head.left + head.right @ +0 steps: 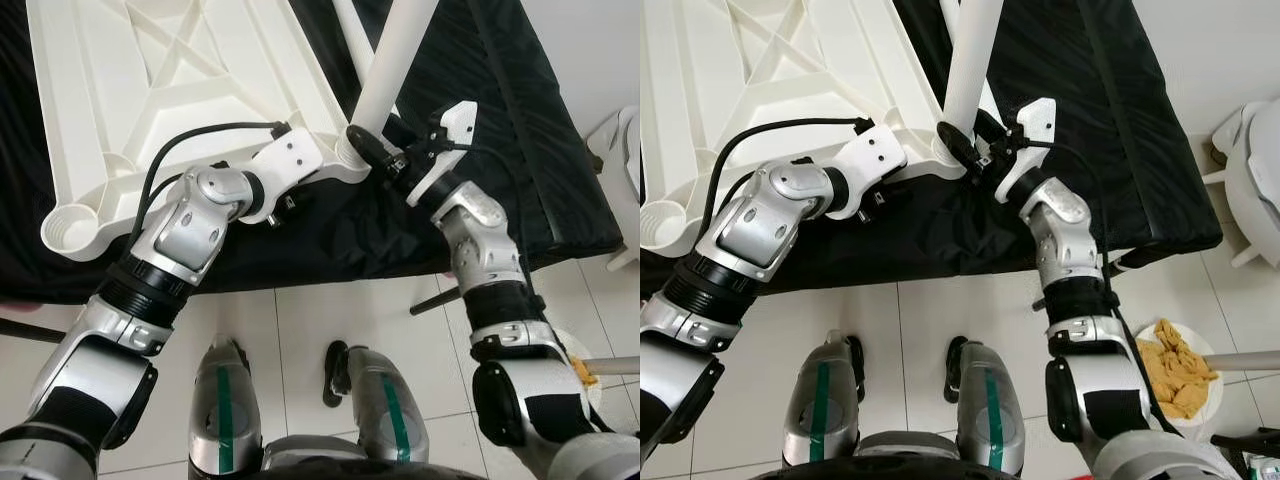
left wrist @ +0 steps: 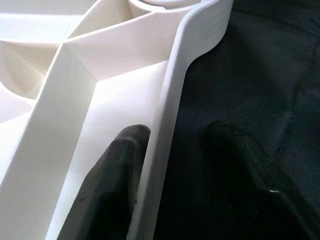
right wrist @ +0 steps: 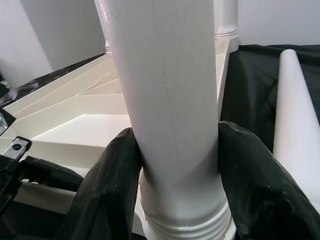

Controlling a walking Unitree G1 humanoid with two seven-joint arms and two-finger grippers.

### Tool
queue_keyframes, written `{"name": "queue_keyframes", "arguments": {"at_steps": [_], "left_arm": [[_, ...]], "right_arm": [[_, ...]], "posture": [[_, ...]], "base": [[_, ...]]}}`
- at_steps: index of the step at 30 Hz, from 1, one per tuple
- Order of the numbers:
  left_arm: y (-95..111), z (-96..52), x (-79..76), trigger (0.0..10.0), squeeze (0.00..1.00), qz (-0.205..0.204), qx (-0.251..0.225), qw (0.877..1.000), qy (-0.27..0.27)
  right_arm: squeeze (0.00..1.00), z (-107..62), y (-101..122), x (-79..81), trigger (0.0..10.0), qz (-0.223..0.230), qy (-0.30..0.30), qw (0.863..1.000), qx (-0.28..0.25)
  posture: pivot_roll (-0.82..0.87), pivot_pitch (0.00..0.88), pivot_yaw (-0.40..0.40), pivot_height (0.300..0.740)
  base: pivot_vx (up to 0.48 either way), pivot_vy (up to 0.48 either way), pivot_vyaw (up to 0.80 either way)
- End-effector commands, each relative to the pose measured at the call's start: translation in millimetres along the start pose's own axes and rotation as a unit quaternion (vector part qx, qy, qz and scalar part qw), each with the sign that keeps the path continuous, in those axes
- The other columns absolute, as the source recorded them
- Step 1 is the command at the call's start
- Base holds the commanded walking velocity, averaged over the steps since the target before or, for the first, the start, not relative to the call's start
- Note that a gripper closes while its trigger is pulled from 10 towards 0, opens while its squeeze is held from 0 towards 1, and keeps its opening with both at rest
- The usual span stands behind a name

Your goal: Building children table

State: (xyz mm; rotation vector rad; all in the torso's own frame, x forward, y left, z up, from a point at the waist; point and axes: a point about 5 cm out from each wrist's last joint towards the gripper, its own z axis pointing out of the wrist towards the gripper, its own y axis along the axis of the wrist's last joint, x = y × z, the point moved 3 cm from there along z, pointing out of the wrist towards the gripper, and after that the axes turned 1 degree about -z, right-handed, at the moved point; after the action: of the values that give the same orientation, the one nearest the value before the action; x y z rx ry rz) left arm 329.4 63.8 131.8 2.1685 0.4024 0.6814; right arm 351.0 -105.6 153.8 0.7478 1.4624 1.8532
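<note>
A white plastic tabletop lies upside down on a black-covered surface. A white table leg stands tilted in its near corner socket. My right gripper is shut on this leg just above the threaded socket collar, fingers pressed to both sides. My left gripper is open and straddles the tabletop's rim beside that corner: one finger is inside against the rim, the other over the black cloth. The near left corner socket holds no leg.
A loose white leg lies on the black cloth beside the held one. A white object stands to the right. A plate with yellow pieces sits on the white tile floor near my right side. The black surface's front edge runs just ahead of my legs.
</note>
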Motion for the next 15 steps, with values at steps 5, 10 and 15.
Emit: {"name": "queue_keyframes", "arguments": {"at_steps": [5,10,15], "left_arm": [[2.5,1.0,-7.9,10.0,0.0,0.011,-0.007,1.0,-0.013],[2.3,0.9,-8.0,10.0,0.0,0.011,-0.007,1.0,-0.012],[2.2,1.0,-8.8,10.0,0.0,0.011,-0.007,1.0,-0.012]], "right_arm": [[0.0,1.6,6.5,2.1,10.0,-0.002,-0.057,0.998,-0.019],[0.0,1.4,9.3,8.7,10.0,0.004,-0.085,0.996,-0.026],[0.0,3.9,15.3,15.2,10.0,-0.001,-0.143,0.989,-0.034]], "posture": [[0.04,0.063,-0.074,0.74],[0.04,0.063,-0.076,0.74],[0.03,0.07,-0.079,0.74]], "base": [[0.0,0.0,0.0],[0.0,0.0,0.0],[0.0,0.0,0.0]]}}
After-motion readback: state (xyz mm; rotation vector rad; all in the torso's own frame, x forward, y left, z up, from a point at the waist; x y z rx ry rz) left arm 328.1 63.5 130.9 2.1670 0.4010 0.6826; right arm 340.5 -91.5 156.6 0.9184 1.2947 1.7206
